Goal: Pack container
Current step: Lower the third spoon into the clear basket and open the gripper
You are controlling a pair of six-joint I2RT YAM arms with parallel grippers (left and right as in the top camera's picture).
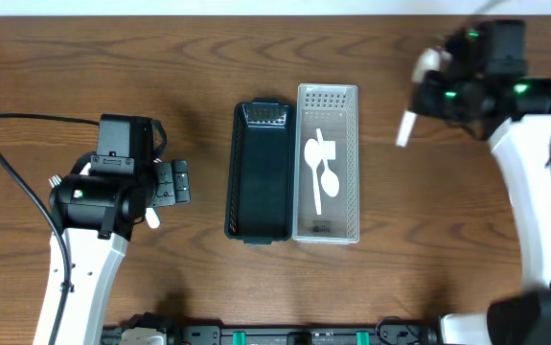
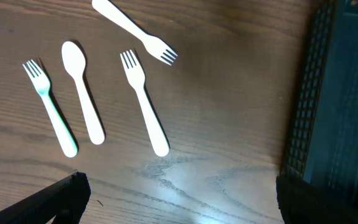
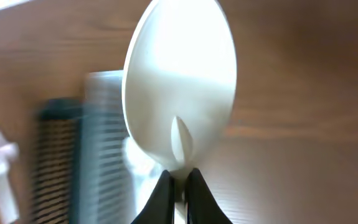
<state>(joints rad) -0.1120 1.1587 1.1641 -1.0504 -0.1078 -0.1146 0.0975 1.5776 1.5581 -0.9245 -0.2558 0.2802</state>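
Observation:
A black slotted container [image 1: 259,172] and a clear slotted container [image 1: 349,163] stand side by side mid-table. The clear one holds two white spoons [image 1: 320,171]. My right gripper [image 3: 179,177] is shut on a white spoon [image 3: 179,81] and holds it in the air to the right of the clear container; this spoon also shows in the overhead view [image 1: 405,129]. My left gripper [image 2: 182,190] is open and empty above the table, left of the black container [image 2: 340,106]. Ahead of it lie three white forks [image 2: 144,102] and a white spoon [image 2: 82,93].
The loose cutlery lies under my left arm [image 1: 112,187], mostly hidden in the overhead view. A black cable [image 1: 11,163] loops at the left edge. Bare wood shows between the clear container and my right arm [image 1: 534,182].

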